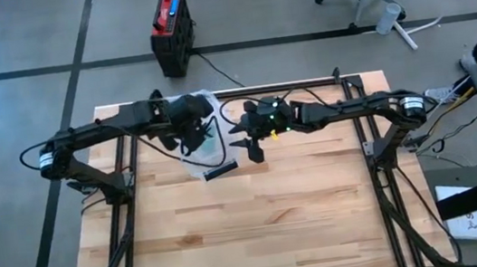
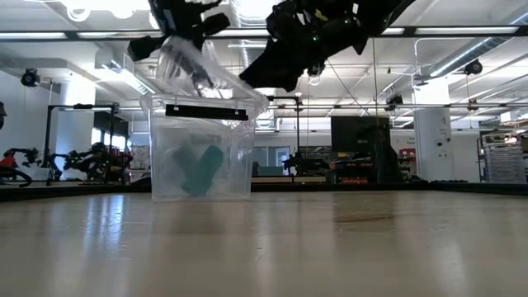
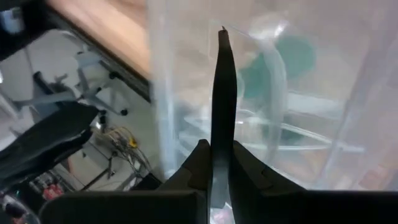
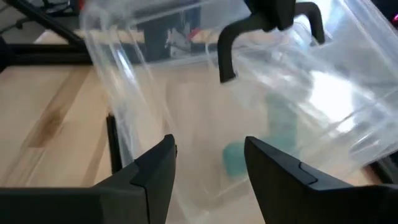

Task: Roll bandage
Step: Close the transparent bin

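The left gripper [image 1: 190, 121], fingers closed, pinched the lid of the clear plastic box [image 2: 200, 140] near the table's [image 1: 260, 231] far edge, the teal bandage roll [image 2: 198, 169] inside, while the right gripper [image 4: 208, 158] hung open just beside it.

A teal bandage [image 2: 200, 169] is seen inside a clear plastic box [image 2: 200, 157] with a black latch near its rim. The box is stood on the table's far side, and the bandage is leaned tilted near its bottom.
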Controlling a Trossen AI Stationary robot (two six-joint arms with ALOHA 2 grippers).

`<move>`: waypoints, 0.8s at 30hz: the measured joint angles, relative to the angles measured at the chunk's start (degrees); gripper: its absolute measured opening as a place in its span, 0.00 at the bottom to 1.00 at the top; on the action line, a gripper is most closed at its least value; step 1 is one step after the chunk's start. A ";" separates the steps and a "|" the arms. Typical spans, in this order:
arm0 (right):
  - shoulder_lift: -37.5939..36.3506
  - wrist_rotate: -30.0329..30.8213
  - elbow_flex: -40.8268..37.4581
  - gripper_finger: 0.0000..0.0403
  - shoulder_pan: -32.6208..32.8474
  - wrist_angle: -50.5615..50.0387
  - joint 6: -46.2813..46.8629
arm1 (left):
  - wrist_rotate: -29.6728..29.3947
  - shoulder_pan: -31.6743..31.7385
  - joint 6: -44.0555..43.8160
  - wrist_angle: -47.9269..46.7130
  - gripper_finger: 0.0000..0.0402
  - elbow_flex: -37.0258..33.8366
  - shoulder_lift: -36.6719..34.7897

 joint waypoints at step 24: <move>2.04 -1.60 0.52 0.46 1.42 0.23 5.29 | 2.07 -0.39 5.26 13.44 0.04 -13.94 -3.74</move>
